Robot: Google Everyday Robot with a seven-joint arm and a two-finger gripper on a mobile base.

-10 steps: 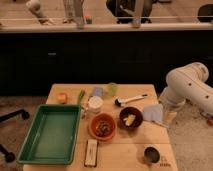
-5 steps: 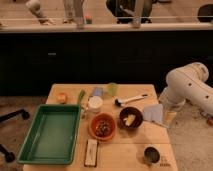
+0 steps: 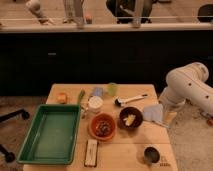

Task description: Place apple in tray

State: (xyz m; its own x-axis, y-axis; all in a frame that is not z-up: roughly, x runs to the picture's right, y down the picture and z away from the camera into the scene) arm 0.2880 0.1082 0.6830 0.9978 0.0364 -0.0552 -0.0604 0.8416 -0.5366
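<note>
The apple (image 3: pixel 62 97), small and orange-yellow, sits on the wooden table's far left corner, just behind the tray. The green tray (image 3: pixel 30 150) lies along the table's left side with nothing in it. My white arm reaches in from the right, and its gripper (image 3: pixel 169 116) hangs high at the table's right edge beside a pale blue cloth (image 3: pixel 152 113). The gripper is open, holds nothing, and is far from the apple.
Between the tray and the arm stand an orange bowl (image 3: pixel 102 126), a dark bowl (image 3: pixel 131 118), a white container (image 3: pixel 95 104), a green cup (image 3: pixel 112 89) and a brush (image 3: pixel 131 99). A black-and-white flat object (image 3: pixel 91 151) and a dark can (image 3: pixel 151 154) lie near the front edge.
</note>
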